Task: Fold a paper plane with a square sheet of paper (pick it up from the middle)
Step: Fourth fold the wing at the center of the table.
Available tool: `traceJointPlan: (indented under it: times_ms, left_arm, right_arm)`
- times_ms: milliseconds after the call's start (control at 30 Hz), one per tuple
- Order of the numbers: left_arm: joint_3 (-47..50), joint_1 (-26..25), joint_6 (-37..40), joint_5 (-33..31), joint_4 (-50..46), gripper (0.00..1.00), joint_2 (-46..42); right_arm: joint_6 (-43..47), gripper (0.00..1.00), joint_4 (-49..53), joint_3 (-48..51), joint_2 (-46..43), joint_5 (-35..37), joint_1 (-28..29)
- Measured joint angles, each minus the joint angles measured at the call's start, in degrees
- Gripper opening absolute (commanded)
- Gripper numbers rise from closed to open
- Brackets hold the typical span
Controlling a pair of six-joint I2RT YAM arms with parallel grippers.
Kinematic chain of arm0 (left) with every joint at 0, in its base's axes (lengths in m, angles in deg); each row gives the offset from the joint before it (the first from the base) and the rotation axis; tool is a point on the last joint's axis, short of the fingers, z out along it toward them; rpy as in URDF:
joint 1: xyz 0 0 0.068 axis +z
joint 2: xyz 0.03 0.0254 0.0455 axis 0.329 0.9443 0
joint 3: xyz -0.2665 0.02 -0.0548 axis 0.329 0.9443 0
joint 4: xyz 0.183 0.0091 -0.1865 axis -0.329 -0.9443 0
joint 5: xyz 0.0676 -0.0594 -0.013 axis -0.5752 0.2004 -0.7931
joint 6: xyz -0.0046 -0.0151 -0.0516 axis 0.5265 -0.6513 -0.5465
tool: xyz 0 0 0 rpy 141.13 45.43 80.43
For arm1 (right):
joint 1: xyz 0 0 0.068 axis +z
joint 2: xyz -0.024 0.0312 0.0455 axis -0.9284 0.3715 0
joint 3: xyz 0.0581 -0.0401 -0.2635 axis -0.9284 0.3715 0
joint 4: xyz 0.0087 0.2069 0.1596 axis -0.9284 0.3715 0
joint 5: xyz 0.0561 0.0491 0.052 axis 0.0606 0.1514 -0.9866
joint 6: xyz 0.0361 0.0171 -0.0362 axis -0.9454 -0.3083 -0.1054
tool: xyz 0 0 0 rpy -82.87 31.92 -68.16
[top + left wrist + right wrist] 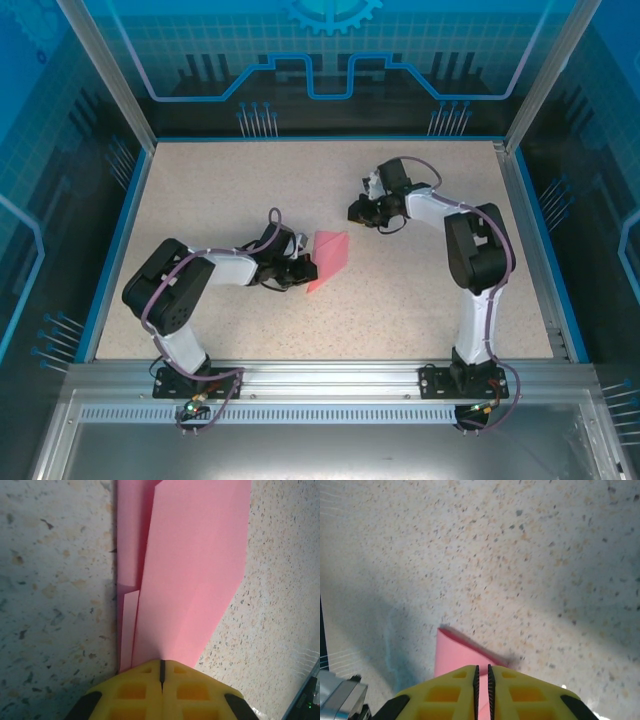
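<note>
Paper plane [330, 258]: one, part-folded, on table [420, 320]; left jaws pinch its end; right jaws narrow, empty.

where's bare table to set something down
Free: far left of the table, behind the left arm; the near strip between it and the right arm. Crowded: mid-table, where the left gripper holds the paper and the right gripper hovers.

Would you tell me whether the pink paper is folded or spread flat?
Folded: the paper shows overlapping layers and creases, narrowing to a kite shape.
</note>
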State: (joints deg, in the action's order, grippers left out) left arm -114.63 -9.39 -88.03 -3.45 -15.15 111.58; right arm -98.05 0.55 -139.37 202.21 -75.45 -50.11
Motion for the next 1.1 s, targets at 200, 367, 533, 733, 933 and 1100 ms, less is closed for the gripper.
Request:
traceJointPlan:
  times_ms: [200,367,533,733,933,1100]
  left_arm:
    - [0.1,0.0,0.0,0.0,0.2,0.00,0.0]
    - [0.1,0.0,-0.5,0.2,0.2,0.02,0.0]
    - [0.0,0.0,-1.2,0.2,0.1,0.03,0.0]
    - [-0.7,0.0,-1.4,0.2,-1.3,0.04,0.0]
    - [-1.1,0.0,-1.4,0.2,-2.5,0.05,-0.1]
    - [-1.2,0.0,-1.5,0.2,-4.2,0.11,-0.7]
  right_arm:
    - [-0.8,0.16,-1.8,7.1,-5.1,0.0,1.9]
    - [-3.0,0.17,-4.3,11.3,-6.5,0.0,5.6]
    - [-5.6,0.17,-7.2,13.7,-6.5,-0.2,9.3]
    - [-7.2,0.18,-10.0,13.6,-5.7,-1.2,11.3]
    - [-7.3,0.17,-9.7,11.1,-2.2,-1.4,11.8]
    - [-7.3,0.16,-9.6,10.5,0.4,-1.4,11.9]
